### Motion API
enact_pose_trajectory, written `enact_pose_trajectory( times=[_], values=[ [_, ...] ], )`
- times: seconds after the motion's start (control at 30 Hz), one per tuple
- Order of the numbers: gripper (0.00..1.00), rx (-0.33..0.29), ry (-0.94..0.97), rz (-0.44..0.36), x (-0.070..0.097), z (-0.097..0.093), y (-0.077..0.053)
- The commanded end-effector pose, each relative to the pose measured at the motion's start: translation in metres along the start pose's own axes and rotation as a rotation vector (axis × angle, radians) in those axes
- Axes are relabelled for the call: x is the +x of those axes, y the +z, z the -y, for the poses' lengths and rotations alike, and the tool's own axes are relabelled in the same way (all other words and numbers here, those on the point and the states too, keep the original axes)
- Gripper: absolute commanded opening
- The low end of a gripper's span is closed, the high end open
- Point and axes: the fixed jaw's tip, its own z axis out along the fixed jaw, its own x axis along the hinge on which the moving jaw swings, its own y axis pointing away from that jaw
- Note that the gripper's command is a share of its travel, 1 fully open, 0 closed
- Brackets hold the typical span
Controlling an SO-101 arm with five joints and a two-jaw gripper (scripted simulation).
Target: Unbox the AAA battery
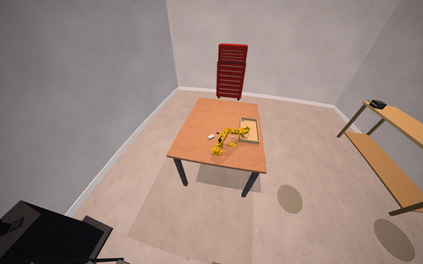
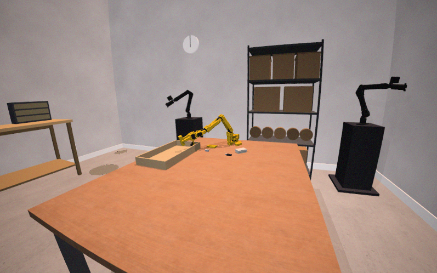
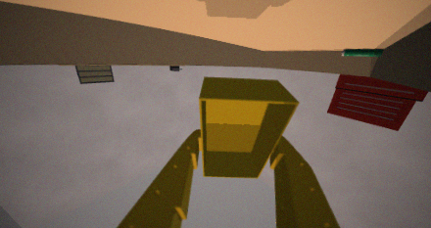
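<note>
My gripper [image 3: 240, 152] is shut on the yellow box base [image 3: 243, 127], held without its lid and tipped over the wooden tray [image 1: 250, 129]. In the wrist view the picture is upside down, and the open side of the base faces the camera and looks empty. A thin green stick [image 3: 362, 53], which looks like the AAA battery, lies on the tray floor by a wall, at the tray's far end [image 1: 245, 120]. The yellow lid [image 1: 232, 143] lies flat on the table between the arm's base and the tray, and it also shows in the exterior view [image 2: 211, 146].
A white closed box [image 1: 210, 136] and a small black item [image 1: 217, 132] lie on the table left of the arm. A tiny grey piece [image 2: 207, 150] lies near the lid. The tray stands by the table's right edge.
</note>
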Motion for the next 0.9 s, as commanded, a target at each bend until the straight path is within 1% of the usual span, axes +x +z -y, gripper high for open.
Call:
enact_pose_trajectory(
  times=[0.0,0.17,0.23,0.73,0.87],
  values=[
    [0.22,-0.004,-0.011,-0.103,0.039,-0.001,-0.006],
    [0.22,-0.007,-0.015,-0.103,0.045,-0.002,-0.008],
    [0.22,-0.007,-0.015,-0.103,0.045,-0.002,-0.008],
    [0.22,-0.015,-0.026,-0.103,0.065,-0.006,-0.018],
    [0.22,-0.016,-0.027,-0.103,0.068,-0.006,-0.019]
  ],
)
